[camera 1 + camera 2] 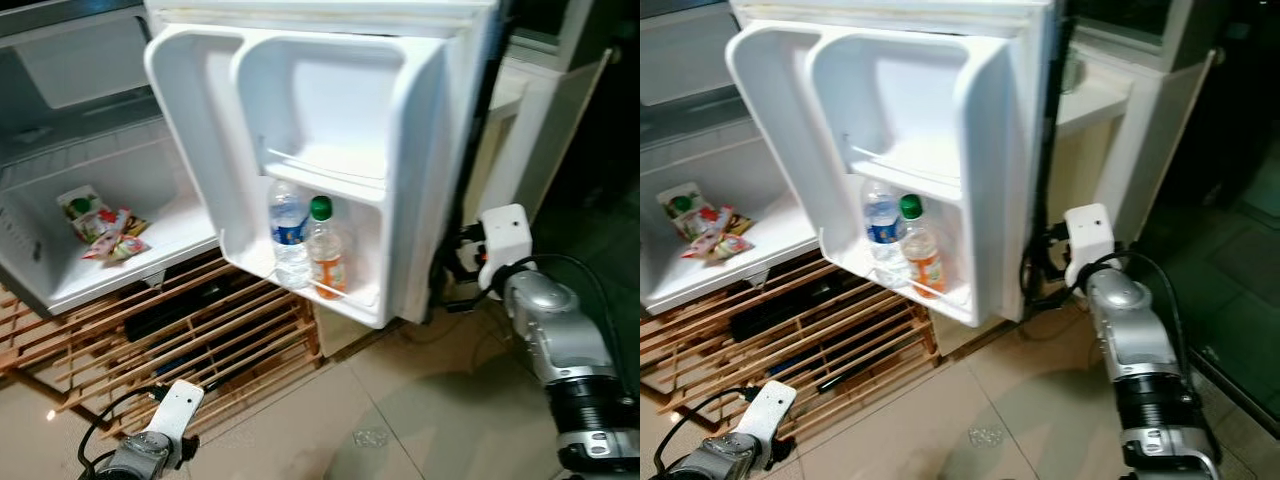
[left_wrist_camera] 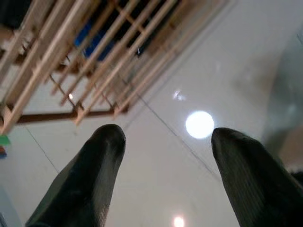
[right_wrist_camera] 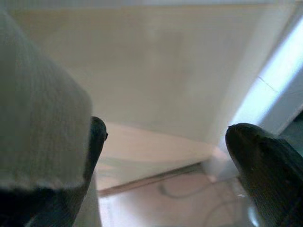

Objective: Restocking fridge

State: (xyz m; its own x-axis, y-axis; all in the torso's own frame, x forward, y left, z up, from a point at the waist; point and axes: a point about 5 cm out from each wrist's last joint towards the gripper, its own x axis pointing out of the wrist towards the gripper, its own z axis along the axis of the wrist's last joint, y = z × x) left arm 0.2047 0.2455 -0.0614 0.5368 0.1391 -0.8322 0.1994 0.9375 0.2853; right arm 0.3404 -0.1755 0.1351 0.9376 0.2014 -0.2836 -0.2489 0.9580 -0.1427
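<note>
Apparently well along: a water bottle [image 1: 288, 232] and an orange drink bottle [image 1: 326, 252] stand in the fridge door [image 1: 400, 150] rack, up-left of the right end effector [image 3: 165, 137]. Both it and the left end effector [image 2: 165, 142] gape wide, empty.

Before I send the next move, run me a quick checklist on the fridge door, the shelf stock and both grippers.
1. Fridge door swung wide open: ok.
2. Door shelf stock: clear water bottle and orange drink bottle stand upright side by side: ok.
3. Room left on that shelf, to the right of the bottles: ok.
4. Left gripper open, holding nothing, low over the floor by the wooden rack: ok.
5. Right gripper open, holding nothing, by the door's outer side: ok.
6. Next item to stock: snack packets lie inside the fridge compartment; nothing waiting in hand: cannot tell.
</note>
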